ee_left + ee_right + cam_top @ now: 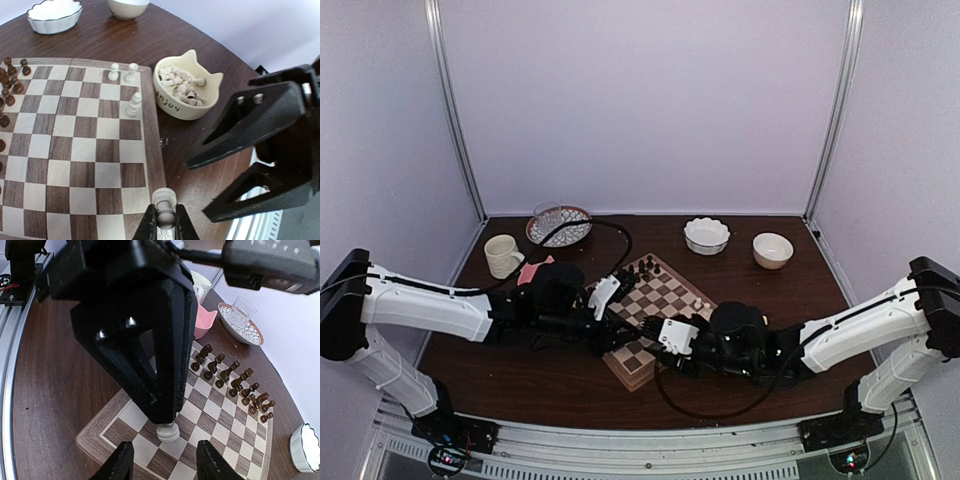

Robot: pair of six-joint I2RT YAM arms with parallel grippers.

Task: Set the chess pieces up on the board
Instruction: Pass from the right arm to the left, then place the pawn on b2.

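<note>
Your left gripper (164,216) is pinching a small cream-white chess pawn (164,201) at the edge of the checkered wooden board (150,125). Your right gripper (165,450) hangs spread open just beside it.

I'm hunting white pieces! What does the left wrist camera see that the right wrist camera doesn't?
Only left wrist: a cat-shaped bowl of cream pieces, and three cream pieces standing near the edge of the board. Only right wrist: a pink dish and a glass on a patterned plate. Both: the board, the dark pieces, and one cream piece pinched in the left gripper.
</note>
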